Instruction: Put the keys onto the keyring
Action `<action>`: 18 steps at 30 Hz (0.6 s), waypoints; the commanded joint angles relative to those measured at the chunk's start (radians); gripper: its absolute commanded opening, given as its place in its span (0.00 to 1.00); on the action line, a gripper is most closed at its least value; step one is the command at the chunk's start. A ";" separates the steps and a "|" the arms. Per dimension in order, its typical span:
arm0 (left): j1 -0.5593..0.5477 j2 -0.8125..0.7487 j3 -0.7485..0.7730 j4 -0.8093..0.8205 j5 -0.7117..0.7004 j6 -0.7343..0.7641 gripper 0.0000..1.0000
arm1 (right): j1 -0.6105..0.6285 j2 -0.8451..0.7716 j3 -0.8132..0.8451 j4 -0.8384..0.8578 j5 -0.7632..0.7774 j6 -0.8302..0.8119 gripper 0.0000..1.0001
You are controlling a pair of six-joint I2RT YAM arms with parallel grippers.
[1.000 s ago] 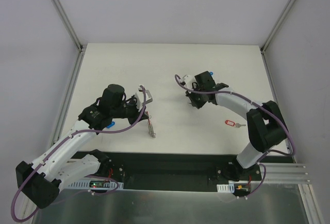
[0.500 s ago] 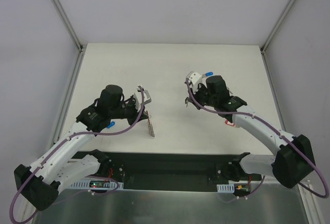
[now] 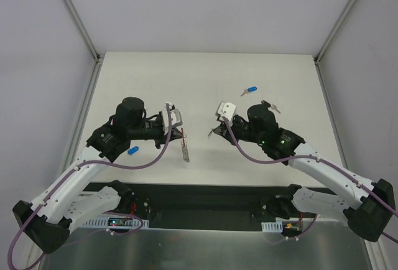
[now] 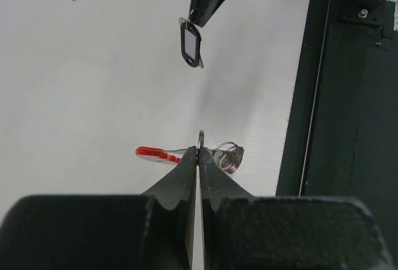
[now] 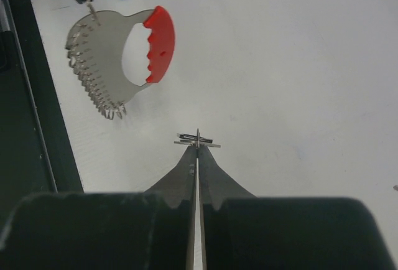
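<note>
My left gripper (image 3: pixel 180 134) is shut on the keyring (image 3: pixel 184 148), which hangs below it well above the table. In the left wrist view the jaws (image 4: pixel 200 150) pinch its thin metal edge, with the red segment (image 4: pixel 152 153) to the left and wire loops (image 4: pixel 229 157) to the right. My right gripper (image 3: pixel 213 132) is shut on a black-tagged key (image 4: pixel 191 43), a short gap to the right of the keyring. In the right wrist view that key (image 5: pixel 198 139) is edge-on at the fingertips and the keyring (image 5: pixel 118 58) lies ahead on the left.
A blue-tagged key (image 3: pixel 250 89) and a dark key (image 3: pixel 272 106) lie behind the right arm. Another blue-tagged key (image 3: pixel 132 150) lies under the left arm. A black strip (image 3: pixel 205 195) runs along the table's near edge. Metal posts stand at the back corners.
My right gripper has swung from the loose keys at the back leftward and nearer, carrying the black-tagged key toward the keyring. The left gripper still holds the keyring, shifted slightly.
</note>
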 commanded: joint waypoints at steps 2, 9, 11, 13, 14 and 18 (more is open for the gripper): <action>-0.032 0.027 0.073 0.028 0.094 0.161 0.00 | 0.084 -0.095 -0.041 0.097 0.044 -0.039 0.02; -0.082 0.045 0.073 0.029 0.126 0.277 0.00 | 0.164 -0.109 -0.038 0.087 0.096 -0.080 0.01; -0.102 0.042 0.064 0.028 0.111 0.285 0.00 | 0.190 -0.104 -0.031 0.075 0.121 -0.092 0.02; -0.114 0.037 0.054 0.032 0.100 0.285 0.00 | 0.213 -0.090 -0.020 0.069 0.141 -0.106 0.01; -0.119 0.037 0.044 0.043 0.102 0.285 0.00 | 0.224 -0.082 -0.017 0.066 0.151 -0.111 0.01; -0.128 0.025 0.005 0.098 0.108 0.256 0.00 | 0.279 -0.053 -0.009 0.074 0.236 -0.137 0.02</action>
